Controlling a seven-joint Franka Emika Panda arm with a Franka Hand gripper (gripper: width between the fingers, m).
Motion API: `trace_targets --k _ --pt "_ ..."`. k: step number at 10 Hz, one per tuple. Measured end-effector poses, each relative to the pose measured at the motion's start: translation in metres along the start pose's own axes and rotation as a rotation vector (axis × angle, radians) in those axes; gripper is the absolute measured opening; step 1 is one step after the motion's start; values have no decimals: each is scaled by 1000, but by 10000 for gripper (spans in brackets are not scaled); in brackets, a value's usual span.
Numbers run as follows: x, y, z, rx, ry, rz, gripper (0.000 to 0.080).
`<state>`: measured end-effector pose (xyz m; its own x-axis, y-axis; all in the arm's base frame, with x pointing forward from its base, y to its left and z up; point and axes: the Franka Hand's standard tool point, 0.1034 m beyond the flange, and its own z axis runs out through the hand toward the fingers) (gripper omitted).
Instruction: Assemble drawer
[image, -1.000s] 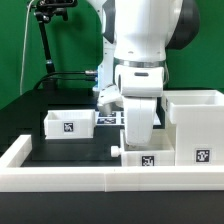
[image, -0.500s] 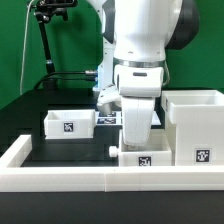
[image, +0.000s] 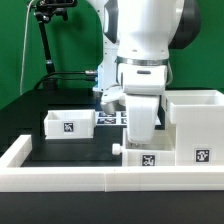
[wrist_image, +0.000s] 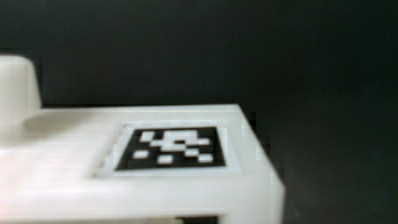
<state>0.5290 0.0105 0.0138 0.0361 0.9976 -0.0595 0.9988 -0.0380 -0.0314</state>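
Against half a second ago, the arm (image: 140, 45) has shifted slightly toward the exterior view's right, with the gripper (image: 142, 138) low over the knobbed tray (image: 146, 158) at lower centre, just beside the housing (image: 196, 124); we judge insertion is near. We cannot tell its opening, the fingers being hidden. The second tray (image: 68, 123) sits mid-left on the black table (image: 70, 150), inside the low white border wall (image: 60, 180), before a green backdrop (image: 72, 35).

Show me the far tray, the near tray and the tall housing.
far tray (image: 68, 125), exterior view, on its tag.
near tray (image: 147, 160), exterior view, on its tag.
tall housing (image: 195, 128), exterior view, front wall.
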Motion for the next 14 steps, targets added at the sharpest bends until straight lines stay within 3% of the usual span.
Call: trace_targets --k 3,12,13,14 --pt "2 2 0 -15 -15 -54 47" --pt "2 1 1 -11 -16 -32 47" --pt "1 1 1 -10 -17 -31 110" --pt "0 1 1 -10 -17 -29 297"
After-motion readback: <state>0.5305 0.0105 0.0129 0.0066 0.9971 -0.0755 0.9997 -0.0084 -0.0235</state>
